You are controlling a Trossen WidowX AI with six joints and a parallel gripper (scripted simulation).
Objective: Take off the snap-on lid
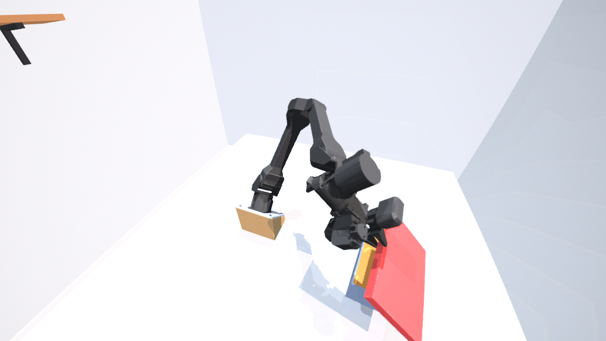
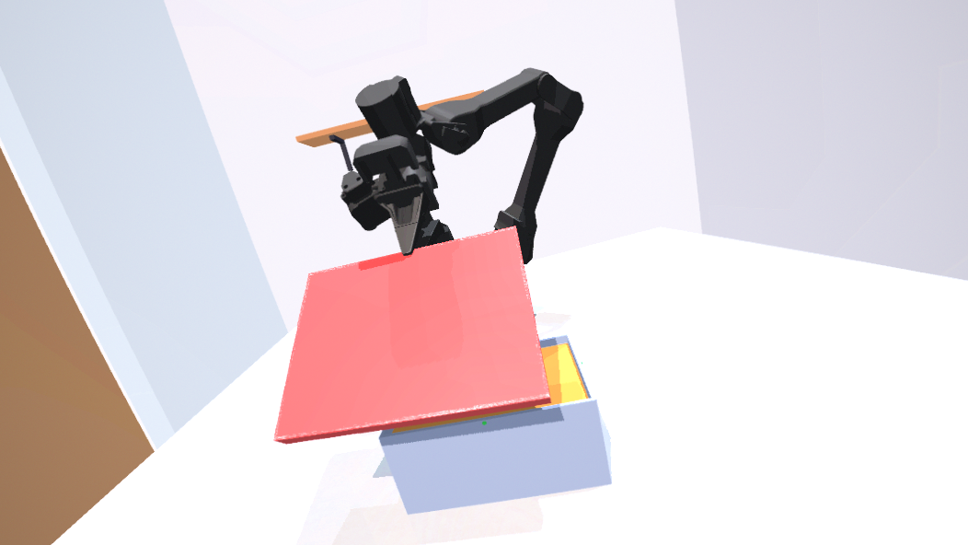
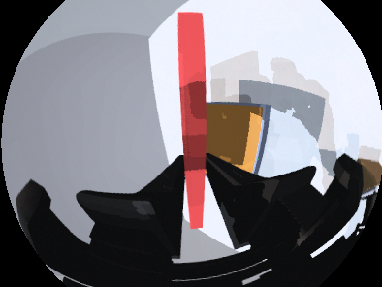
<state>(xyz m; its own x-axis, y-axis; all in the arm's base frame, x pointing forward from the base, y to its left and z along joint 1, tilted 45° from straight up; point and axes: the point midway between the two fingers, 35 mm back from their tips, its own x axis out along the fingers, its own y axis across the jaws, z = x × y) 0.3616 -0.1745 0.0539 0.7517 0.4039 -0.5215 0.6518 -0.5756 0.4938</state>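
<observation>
The red lid is a flat square panel, steeply tilted, with its gripped edge up and its opposite edge low. My gripper is shut on that upper edge, one finger on each face. The blue storage box stands upright on the table, partly uncovered. Its orange-yellow inside shows. The lid hangs over part of the box and reaches past its left side in the exterior view. I cannot tell whether its low edge touches the box.
The arm's base stands on a wooden block on the white table. An orange shelf with dark brackets is on the wall behind. A brown surface lies beyond the table's left edge in the exterior view.
</observation>
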